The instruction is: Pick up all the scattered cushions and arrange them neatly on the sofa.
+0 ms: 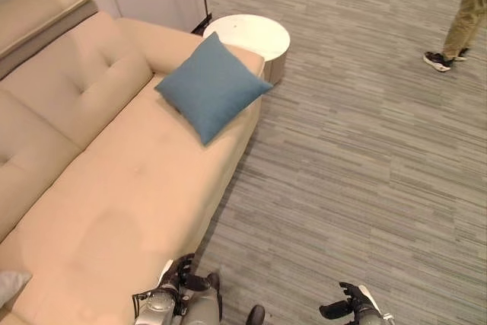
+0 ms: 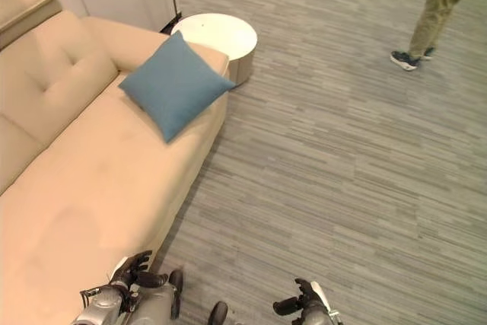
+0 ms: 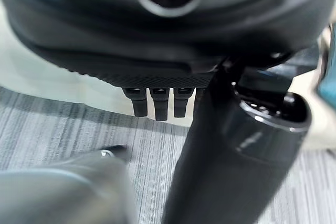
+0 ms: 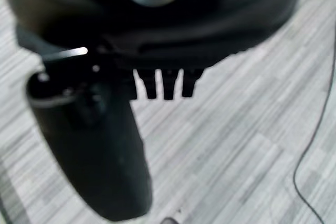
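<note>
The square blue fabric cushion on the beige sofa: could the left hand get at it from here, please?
Probably not yet: the blue cushion lies at the sofa's far end, and the left hand hangs low, holding nothing.

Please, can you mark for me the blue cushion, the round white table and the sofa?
blue cushion [image 1: 211, 86], left eye view, middle of its top face.
round white table [image 1: 251, 35], left eye view, centre of its top.
sofa [image 1: 129, 188], left eye view, bare seat.
</note>
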`<state>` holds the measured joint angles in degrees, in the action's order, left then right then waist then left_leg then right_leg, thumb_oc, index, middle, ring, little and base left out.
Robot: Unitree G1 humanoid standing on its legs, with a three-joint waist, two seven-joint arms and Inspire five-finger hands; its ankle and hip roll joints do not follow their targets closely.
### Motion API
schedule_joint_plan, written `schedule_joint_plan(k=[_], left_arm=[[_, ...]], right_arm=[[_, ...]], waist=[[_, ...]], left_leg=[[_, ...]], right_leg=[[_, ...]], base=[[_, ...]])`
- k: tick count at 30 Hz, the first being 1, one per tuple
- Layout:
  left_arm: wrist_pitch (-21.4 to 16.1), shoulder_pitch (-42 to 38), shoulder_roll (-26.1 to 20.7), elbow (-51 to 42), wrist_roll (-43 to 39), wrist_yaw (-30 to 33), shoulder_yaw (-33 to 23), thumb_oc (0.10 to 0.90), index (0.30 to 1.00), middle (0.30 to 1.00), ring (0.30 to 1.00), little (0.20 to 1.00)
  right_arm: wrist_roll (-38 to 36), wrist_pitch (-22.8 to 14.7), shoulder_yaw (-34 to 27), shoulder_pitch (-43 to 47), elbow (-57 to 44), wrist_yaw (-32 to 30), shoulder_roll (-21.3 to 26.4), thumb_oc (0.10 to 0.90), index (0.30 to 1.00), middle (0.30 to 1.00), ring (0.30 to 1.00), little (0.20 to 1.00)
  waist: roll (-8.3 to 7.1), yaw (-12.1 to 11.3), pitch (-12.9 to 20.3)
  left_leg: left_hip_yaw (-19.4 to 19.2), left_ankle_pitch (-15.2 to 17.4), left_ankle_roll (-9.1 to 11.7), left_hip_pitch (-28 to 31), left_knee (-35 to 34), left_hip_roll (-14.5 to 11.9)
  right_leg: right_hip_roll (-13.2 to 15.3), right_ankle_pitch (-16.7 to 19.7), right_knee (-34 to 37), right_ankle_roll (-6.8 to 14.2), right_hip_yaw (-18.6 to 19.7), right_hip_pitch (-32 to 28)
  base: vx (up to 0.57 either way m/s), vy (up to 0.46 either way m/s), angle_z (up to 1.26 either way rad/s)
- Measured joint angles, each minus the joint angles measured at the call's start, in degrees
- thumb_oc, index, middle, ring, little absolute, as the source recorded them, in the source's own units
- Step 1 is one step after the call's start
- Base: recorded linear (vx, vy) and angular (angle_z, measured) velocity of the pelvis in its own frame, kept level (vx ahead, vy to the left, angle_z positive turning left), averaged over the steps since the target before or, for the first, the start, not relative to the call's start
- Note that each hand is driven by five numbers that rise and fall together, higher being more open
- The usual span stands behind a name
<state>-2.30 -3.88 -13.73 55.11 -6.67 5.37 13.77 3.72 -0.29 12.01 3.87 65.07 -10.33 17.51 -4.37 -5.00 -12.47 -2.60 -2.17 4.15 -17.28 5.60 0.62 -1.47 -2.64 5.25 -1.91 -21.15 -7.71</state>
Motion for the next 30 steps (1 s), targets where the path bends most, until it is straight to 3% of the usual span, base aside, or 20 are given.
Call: schedule_joint_plan(k=[1,4,5,7,8,9,10,11,12,15,16,17,19,21,23,24,25,27,29,30], left_arm=[[0.05,0.13,0.05,0.15,-0.03,0.06,-0.21,0.8,0.9,0.9,0.9,0.9],[0.08,2.72,0.29,0.27,-0.11,0.14,-0.77,0.8,0.9,0.9,0.9,0.9],[0.23,3.14,-0.23,0.75,-0.1,0.16,-0.47,0.8,0.9,0.9,0.9,0.9],[0.09,2.94,-0.23,0.7,-0.1,0.07,-0.41,0.8,0.9,0.9,0.9,0.9],[0.1,2.84,-0.41,0.67,-0.09,0.12,-0.46,0.8,0.9,0.9,0.9,0.9],[0.15,2.7,-0.56,0.68,-0.1,0.08,-0.45,0.8,0.9,0.9,0.9,0.9],[0.15,2.7,-0.56,0.68,-0.1,0.08,-0.45,0.8,0.9,0.9,0.9,0.9],[0.14,2.68,-0.69,0.71,-0.12,0.23,-0.13,0.8,0.9,0.9,0.9,0.9],[0.12,2.64,-0.65,0.73,-0.11,0.34,-0.09,0.8,0.9,0.9,0.9,0.9],[0.12,2.54,-1.18,0.7,-0.11,0.34,-0.33,0.8,0.9,0.9,0.9,0.9],[0.1,2.47,-1.55,1.44,-0.1,0.41,-0.57,0.8,0.9,0.9,0.9,0.9],[0.03,2.2,-1.51,1.98,-0.11,0.44,-0.6,0.8,0.9,0.9,0.9,0.9],[0.1,1.76,-1.47,4.08,-0.09,0.56,-1.18,0.8,0.9,0.9,0.9,0.9],[0.01,1.75,-1.44,5.13,-0.09,0.74,-1.24,0.8,0.9,0.9,0.9,0.9],[-0.08,3.18,-1.66,4.9,-0.1,0.97,-1.2,0.8,0.9,0.9,0.9,0.9],[-0.12,4.31,-1.07,5.26,-0.08,1.49,-1.02,0.8,0.9,0.9,0.9,0.9],[0.0,4.87,-0.78,5.25,-0.07,1.53,-0.77,0.8,0.9,0.9,0.9,0.9],[-0.02,5.16,0.03,5.22,-0.08,1.19,-0.77,0.8,0.9,0.9,0.9,0.9],[-0.13,4.97,-0.05,5.04,-0.3,0.47,-1.48,0.8,0.9,0.9,0.9,0.9],[-0.65,4.64,0.11,4.67,-1.28,0.43,-2.74,0.8,0.9,0.9,0.9,0.9]], right_arm=[[0.04,0.03,0.06,0.19,0.67,0.1,-0.1,0.8,0.9,0.9,0.9,0.9],[0.41,0.14,0.0,0.12,2.05,0.29,0.13,0.8,0.9,0.9,0.9,0.9],[0.53,0.15,0.06,-0.21,1.89,0.08,-0.57,0.8,0.9,0.9,0.9,0.9],[0.81,0.18,-0.01,-0.64,1.81,0.49,-0.84,0.8,0.9,0.9,0.9,0.9],[0.88,0.11,0.05,-0.88,1.65,0.82,-1.11,0.8,0.9,0.9,0.9,0.9],[1.03,0.18,0.07,-0.87,1.68,1.03,-1.19,0.8,0.9,0.9,0.9,0.9],[1.03,0.18,0.07,-0.87,1.68,1.03,-1.19,0.8,0.9,0.9,0.9,0.9],[1.4,0.26,0.01,-0.92,1.48,1.31,-1.17,0.8,0.9,0.9,0.9,0.9],[1.58,0.21,0.02,-0.8,1.4,1.35,-1.09,0.8,0.9,0.9,0.9,0.9],[1.86,0.08,-0.06,-0.1,-0.64,1.33,-0.22,0.8,0.9,0.9,0.9,0.9],[1.98,0.05,0.01,1.24,-1.1,1.38,-0.08,0.8,0.9,0.9,0.9,0.9],[1.98,0.07,0.04,1.5,-1.25,1.38,-0.06,0.8,0.9,0.9,0.9,0.9],[1.98,-0.17,1.12,2.27,-2.59,1.45,-0.15,0.8,0.9,0.9,0.9,0.9],[1.96,-0.29,1.15,2.04,-2.84,1.47,-0.73,0.8,0.9,0.9,0.9,0.9],[1.97,-0.19,1.13,1.16,-2.8,1.51,-1.35,0.8,0.9,0.9,0.9,0.9],[1.94,-0.18,1.02,0.83,-2.29,1.51,-1.56,0.8,0.9,0.9,0.9,0.9],[1.94,-0.16,1.02,0.02,-2.3,1.51,-1.56,0.8,0.9,0.9,0.9,0.9],[1.92,-0.09,1.02,0.01,-2.32,1.51,-1.54,0.8,0.9,0.9,0.9,0.9],[1.54,-0.43,1.05,0.52,-2.55,1.42,-1.17,0.8,0.9,0.9,0.9,0.9],[1.2,-0.4,1.1,0.34,-2.43,1.4,-0.8,0.8,0.9,0.9,0.9,0.9]], waist=[[0.33,-0.13,0.09],[2.66,-0.69,1.39],[1.7,-0.04,2.06],[2.38,-0.5,2.22],[2.4,-0.39,2.41],[2.18,-0.26,2.42],[2.18,-0.26,2.42],[2.41,-0.38,2.2],[3.24,-0.38,2.1],[4.56,0.09,1.85],[5.22,0.64,1.33],[5.33,0.71,1.14],[5.29,1.24,0.82],[4.65,1.65,0.89],[2.83,1.33,1.77],[2.84,1.41,2.24],[3.03,1.92,2.89],[2.9,1.07,3.12],[1.77,-0.18,2.81],[1.52,-1.19,2.63]], left_leg=[[0.22,-1.58,-0.47,0.55,-1.89,0.8],[0.35,-6.56,-5.19,4.4,-3.02,1.27],[0.58,-8.04,-7.39,5.45,-3.09,2.77],[1.01,-5.53,-8.74,8.62,-4.6,3.05],[1.48,-4.29,-9.32,10.58,-5.31,3.78],[1.58,-3.51,-9.9,11.41,-5.17,4.48],[1.58,-3.51,-9.9,11.41,-5.17,4.48],[2.43,-0.3,-12.92,15.51,-5.04,6.51],[3.06,0.64,-13.3,16.66,-5.01,6.41],[4.4,1.78,-12.5,18.16,-4.91,5.78],[5.52,2.22,-11.45,19.58,-4.98,5.19],[5.72,2.57,-11.18,20.08,-5.04,5.0],[7.09,4.54,-9.4,21.89,-5.18,4.83],[8.04,5.06,-9.22,24.06,-6.17,4.51],[8.36,6.79,-8.04,26.89,-7.38,4.75],[9.85,8.54,-7.13,27.99,-6.79,3.71],[10.51,9.32,-6.39,28.38,-5.53,2.99],[9.66,10.85,-3.75,24.85,3.01,1.66],[7.16,9.93,-1.82,14.9,23.68,1.64],[6.13,9.61,-1.31,11.71,29.65,0.88]], right_leg=[[-0.17,-1.59,0.0,0.77,1.25,-1.24],[-1.14,-4.26,-0.57,2.86,4.24,-5.28],[0.08,-5.86,-2.39,4.19,4.26,-5.52],[3.07,-9.61,-16.45,6.77,4.32,-0.82],[5.8,-11.37,-27.55,8.3,4.42,2.89],[7.46,-11.3,-34.18,8.84,4.77,4.95],[7.46,-11.3,-34.18,8.84,4.77,4.95],[14.25,-6.12,-56.18,11.21,4.7,13.42],[14.8,-6.53,-57.53,10.86,4.7,15.21],[14.82,-8.53,-51.88,9.91,4.11,19.07],[14.36,-9.1,-41.9,9.32,3.57,20.31],[14.22,-9.0,-37.96,9.18,3.62,20.52],[12.25,-4.78,-23.0,8.86,8.48,23.49],[10.69,0.3,-16.47,9.59,12.97,23.91],[10.88,3.37,-15.65,7.6,9.95,23.91],[10.19,7.07,-16.29,5.63,10.3,22.4],[9.17,7.37,-15.83,4.29,9.88,21.61],[7.54,7.1,-12.67,2.84,8.14,18.65],[6.29,8.11,-8.1,-0.45,7.2,14.89],[5.83,8.1,-6.64,-1.32,7.08,13.46]], base=[[0.48,0.102,-0.4],[0.25,0.088,-0.53],[0.35,0.157,-0.22],[0.36,0.193,-0.13],[0.36,0.207,0.05],[0.34,0.176,0.09],[0.26,0.07,0.26],[0.19,0.028,0.25],[0.33,-0.056,0.38],[0.27,-0.12,0.28],[0.29,-0.183,0.26],[0.43,-0.28,0.28],[0.31,-0.198,0.23],[0.22,-0.173,0.48],[0.3,-0.288,0.39],[0.23,-0.252,0.41],[0.11,-0.167,0.43],[0.06,-0.249,0.25],[0.06,-0.268,0.08],[0.1,-0.131,-0.04]])
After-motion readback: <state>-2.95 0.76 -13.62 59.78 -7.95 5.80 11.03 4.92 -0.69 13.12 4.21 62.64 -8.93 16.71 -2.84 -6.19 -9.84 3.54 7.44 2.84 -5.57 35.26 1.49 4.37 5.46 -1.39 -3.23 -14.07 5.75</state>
